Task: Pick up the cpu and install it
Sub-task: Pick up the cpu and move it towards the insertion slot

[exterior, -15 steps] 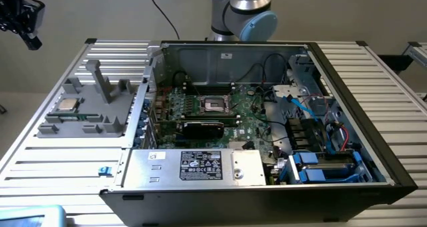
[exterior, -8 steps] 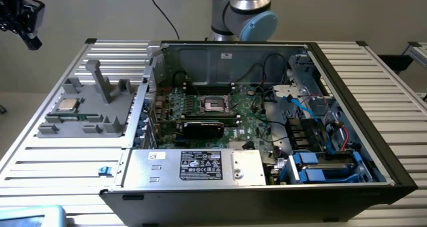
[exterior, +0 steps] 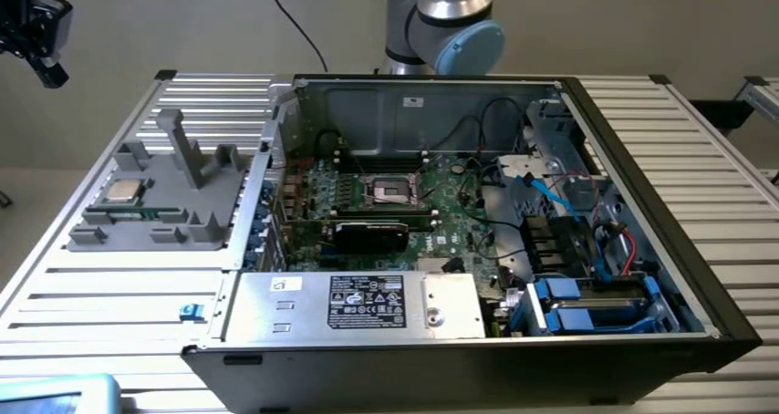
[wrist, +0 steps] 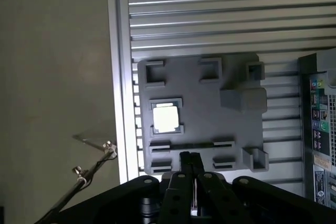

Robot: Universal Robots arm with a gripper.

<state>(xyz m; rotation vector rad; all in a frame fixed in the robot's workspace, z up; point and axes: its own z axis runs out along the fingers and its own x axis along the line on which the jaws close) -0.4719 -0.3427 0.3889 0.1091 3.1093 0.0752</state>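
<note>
The cpu (exterior: 122,192) (wrist: 166,118) is a small shiny square chip lying flat in a pocket of the grey holder block (exterior: 182,204) (wrist: 210,108), which sits on the slatted table at the exterior view's left. My gripper (exterior: 50,71) (wrist: 190,157) hangs high above that holder, well apart from the chip, with its black fingers (wrist: 184,159) pressed together and nothing between them. The black cpu socket (exterior: 392,191) with its metal frame sits on the green motherboard inside the open computer case (exterior: 633,159).
The case holds a graphics card (exterior: 371,232), cables, blue drive bays (exterior: 597,305) and a labelled power supply (exterior: 365,303). A tall post (exterior: 182,150) rises from the holder. A green memory stick (exterior: 128,215) lies on the holder's near side. The arm's base (exterior: 444,22) stands behind the case.
</note>
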